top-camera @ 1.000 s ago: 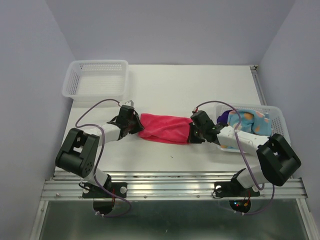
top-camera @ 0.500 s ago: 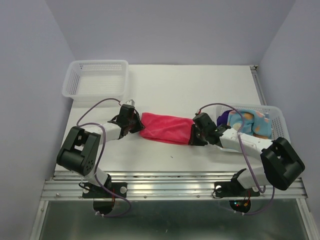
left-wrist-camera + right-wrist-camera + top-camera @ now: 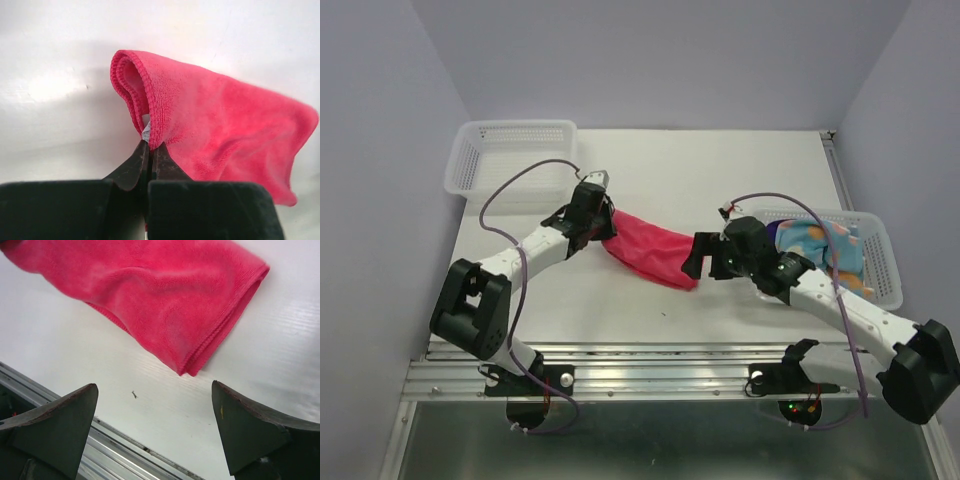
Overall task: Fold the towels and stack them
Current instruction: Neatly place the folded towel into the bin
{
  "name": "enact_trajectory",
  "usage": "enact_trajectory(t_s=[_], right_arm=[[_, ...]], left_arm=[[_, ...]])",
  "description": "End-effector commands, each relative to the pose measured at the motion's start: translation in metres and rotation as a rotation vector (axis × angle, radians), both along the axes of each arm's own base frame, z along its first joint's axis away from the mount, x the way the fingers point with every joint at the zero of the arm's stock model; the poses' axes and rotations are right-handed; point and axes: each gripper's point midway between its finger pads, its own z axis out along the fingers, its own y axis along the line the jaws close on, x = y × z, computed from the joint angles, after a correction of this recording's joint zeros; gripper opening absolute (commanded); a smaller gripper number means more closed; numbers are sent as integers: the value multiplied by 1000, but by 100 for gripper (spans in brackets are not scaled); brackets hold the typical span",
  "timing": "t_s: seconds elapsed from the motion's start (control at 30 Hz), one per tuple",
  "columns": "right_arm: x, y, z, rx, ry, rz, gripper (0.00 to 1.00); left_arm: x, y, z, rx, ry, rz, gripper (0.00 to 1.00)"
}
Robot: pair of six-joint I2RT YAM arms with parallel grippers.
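A folded magenta-pink towel (image 3: 650, 251) lies slanted across the middle of the table, also seen in the left wrist view (image 3: 220, 120) and the right wrist view (image 3: 150, 295). My left gripper (image 3: 603, 222) is shut on its upper-left corner (image 3: 149, 135). My right gripper (image 3: 698, 257) stands open just off the towel's lower-right end, holding nothing (image 3: 155, 405). A light blue dotted towel (image 3: 820, 243) and a dark purple towel (image 3: 767, 236) sit in the right basket.
An empty white mesh basket (image 3: 510, 158) stands at the back left. A second white mesh basket (image 3: 880, 265) holds towels at the right. A metal rail (image 3: 670, 360) runs along the near table edge.
My right gripper let go of the towel's right end, opened wide and backed off. My left gripper carried its corner up and back, so the towel now slants.
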Motion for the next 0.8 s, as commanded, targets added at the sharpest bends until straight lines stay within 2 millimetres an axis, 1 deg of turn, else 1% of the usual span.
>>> enact_trajectory(t_s=[0.0, 0.07, 0.1, 0.13, 0.17, 0.2, 0.23, 0.27, 0.3, 0.33, 0.37, 0.4, 0.43, 0.47, 0.5, 0.53, 0.57, 0.6, 0.63, 0.67, 0.7, 0.73, 0.77], right_arm=[[13, 3, 59, 67, -178, -3, 100], [12, -2, 64, 60, -204, -5, 100], [11, -4, 68, 60, -221, -7, 100], [11, -6, 70, 57, -229, -12, 100], [12, -8, 71, 49, -237, -13, 100], [10, -11, 72, 43, -240, -14, 100], [11, -12, 71, 38, -242, -19, 100], [12, -15, 69, 21, -246, -26, 100], [12, -17, 69, 15, -248, -32, 100], [13, -19, 66, 2, -249, -40, 100], [14, -21, 65, -6, -251, -44, 100], [14, -22, 64, -12, -251, -47, 100], [14, -23, 63, -21, -256, -48, 100], [15, -24, 62, -24, -257, -49, 100], [15, -24, 61, -25, -260, -50, 100], [16, -25, 61, -30, -261, -51, 100], [16, -25, 60, -33, -262, -51, 100], [17, -25, 59, -37, -261, -49, 100], [17, -24, 59, -36, -261, -47, 100], [18, -25, 56, -44, -257, -52, 100], [18, -25, 55, -47, -257, -53, 100], [18, -25, 54, -52, -255, -54, 100], [19, -26, 53, -56, -254, -60, 100]], left_arm=[[39, 8, 59, 114, -160, -9, 0], [50, 14, 63, 199, -168, -19, 0], [64, 11, 84, 206, -210, -20, 0], [70, 12, 89, 233, -216, -22, 0], [75, 15, 84, 285, -207, -29, 0], [88, 15, 102, 319, -251, -40, 0], [94, 17, 106, 354, -258, -49, 0], [100, 19, 102, 399, -252, -56, 0], [106, 21, 107, 419, -262, -50, 0], [116, 21, 122, 469, -305, -86, 0], [122, 24, 118, 507, -296, -87, 0], [130, 24, 134, 547, -327, -103, 0], [135, 31, 131, 599, -312, -87, 0], [139, 36, 135, 631, -321, -71, 0], [146, 40, 146, 652, -344, -56, 0], [151, 47, 152, 672, -350, -38, 0], [155, 54, 147, 709, -325, -41, 0], [163, 55, 167, 701, -356, -21, 0], [167, 59, 173, 700, -360, -12, 0], [172, 66, 167, 709, -328, -26, 0], [179, 68, 189, 689, -366, -4, 0], [183, 70, 193, 689, -369, -1, 0], [188, 73, 193, 689, -362, -3, 0]])
